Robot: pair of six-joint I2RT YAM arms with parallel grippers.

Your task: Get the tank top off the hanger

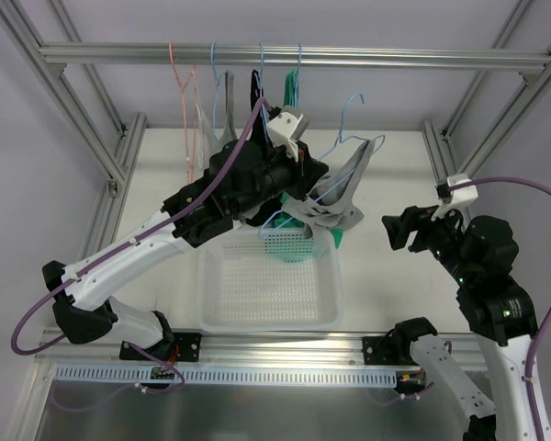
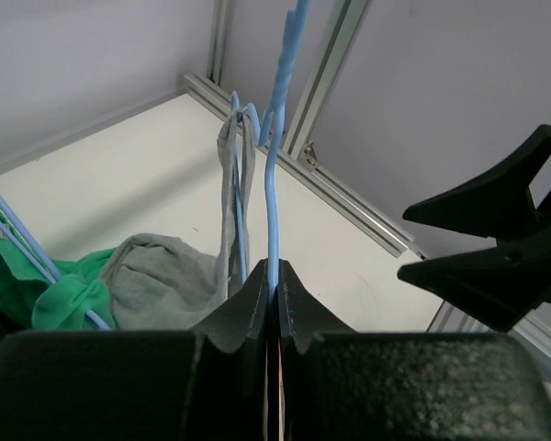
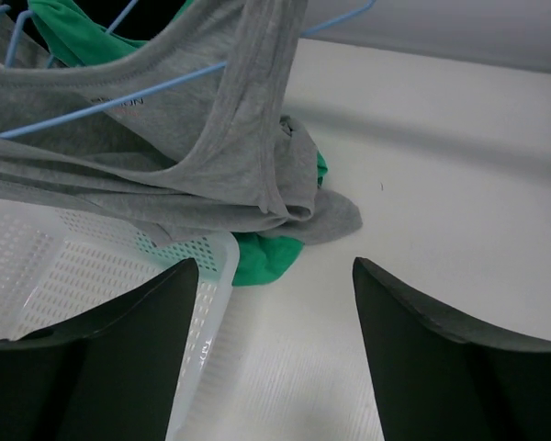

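The grey tank top (image 1: 344, 188) hangs on a tilted light-blue hanger (image 1: 342, 121) above the far right corner of the white basket. My left gripper (image 1: 303, 171) is shut on the hanger's wire; in the left wrist view the jaws (image 2: 274, 274) pinch the blue hanger (image 2: 274, 175), with a grey strap (image 2: 231, 184) looped beside it. The tank top's (image 3: 211, 156) lower part droops onto the basket rim and table. My right gripper (image 1: 397, 230) stands open to the right of the garment, apart from it; in its own view the right gripper (image 3: 275, 303) holds nothing.
A white perforated basket (image 1: 268, 323) sits in the middle of the table. A green top (image 3: 266, 257) lies under the tank top at the basket corner. A pink hanger (image 1: 185, 101) and other hung garments (image 1: 257, 92) dangle from the back rail (image 1: 395, 58).
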